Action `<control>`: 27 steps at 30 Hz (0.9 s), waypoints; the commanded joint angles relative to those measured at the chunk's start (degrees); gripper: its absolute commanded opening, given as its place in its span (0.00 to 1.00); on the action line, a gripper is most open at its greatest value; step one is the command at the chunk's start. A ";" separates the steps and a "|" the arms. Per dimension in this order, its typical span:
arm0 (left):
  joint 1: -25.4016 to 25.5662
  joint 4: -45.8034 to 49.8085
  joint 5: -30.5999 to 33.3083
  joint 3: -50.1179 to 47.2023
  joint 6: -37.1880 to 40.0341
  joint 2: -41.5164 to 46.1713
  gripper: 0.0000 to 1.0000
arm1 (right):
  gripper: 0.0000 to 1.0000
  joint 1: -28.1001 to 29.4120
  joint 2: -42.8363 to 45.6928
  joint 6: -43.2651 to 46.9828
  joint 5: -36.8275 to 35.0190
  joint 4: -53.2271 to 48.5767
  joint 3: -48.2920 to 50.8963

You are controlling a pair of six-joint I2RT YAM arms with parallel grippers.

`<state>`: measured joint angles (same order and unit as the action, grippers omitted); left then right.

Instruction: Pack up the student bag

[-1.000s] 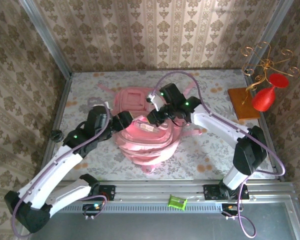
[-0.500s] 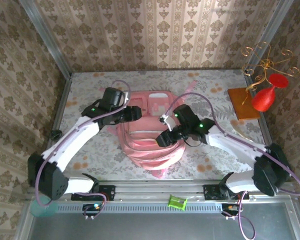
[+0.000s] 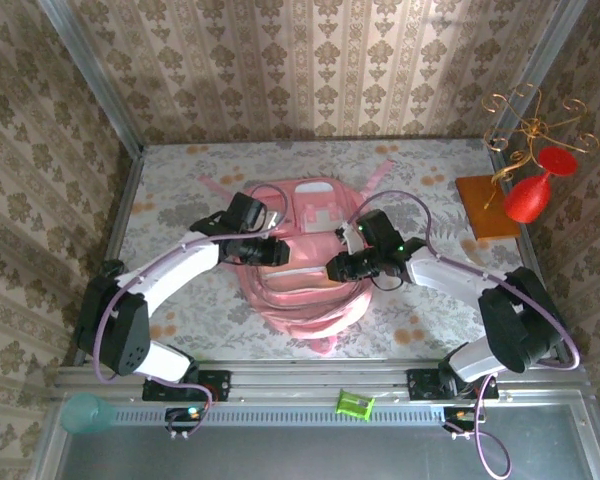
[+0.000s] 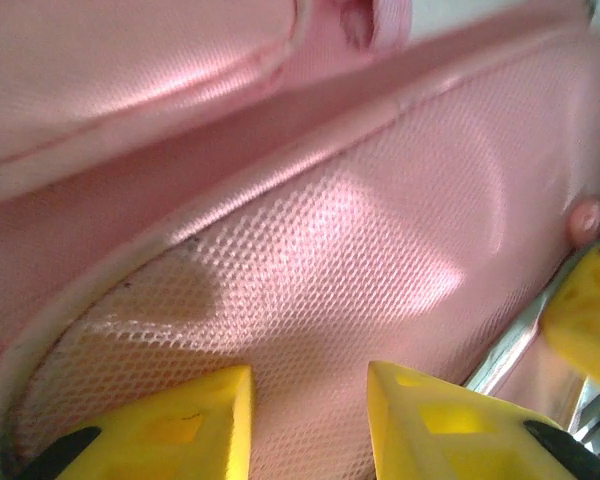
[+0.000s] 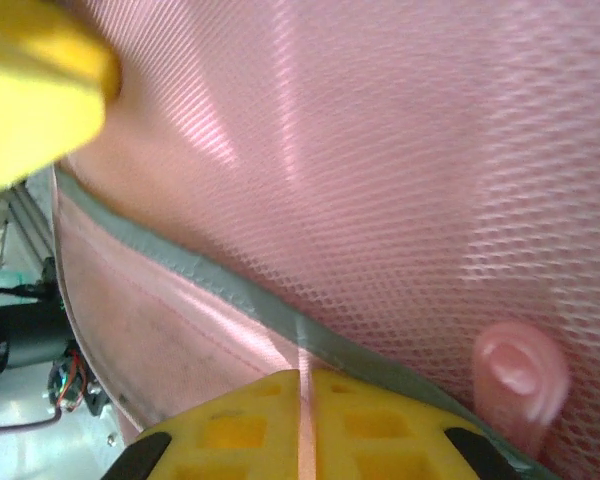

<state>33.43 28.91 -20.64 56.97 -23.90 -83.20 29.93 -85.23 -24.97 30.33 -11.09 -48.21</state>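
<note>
The student bag (image 3: 302,215), a big pink backpack, lies flat in the middle of the table. My left gripper (image 3: 278,251) rests on its left side and my right gripper (image 3: 333,268) on its right side, the two facing each other. In the left wrist view the left gripper (image 4: 310,385) stands open, its yellow fingers (image 4: 185,420) a short gap apart over pink mesh (image 4: 360,240). The right gripper (image 5: 305,378) is shut on a thin pink edge of the bag (image 5: 400,150) beside a grey-green trim (image 5: 220,285).
A wooden block (image 3: 488,206) with a gold wire stand and a red glass (image 3: 531,194) sits at the back right. A green object (image 3: 354,404) lies on the front rail, a teal cup (image 3: 80,412) at the near left. Metal rails edge the table.
The left arm lowered onto the bag's left side, jaws narrowing. The right gripper dropped lower on the bag and opened slightly. The bag now lies flatter.
</note>
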 commanded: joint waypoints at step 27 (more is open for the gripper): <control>-1.61 -2.82 0.12 -2.29 -2.26 5.26 0.68 | 0.36 10.02 7.96 -6.64 -13.96 9.98 3.94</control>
<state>31.18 25.19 -16.78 54.96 -24.86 -74.35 40.73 -74.48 -25.65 15.07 -7.73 -45.50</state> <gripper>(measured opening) 0.680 0.358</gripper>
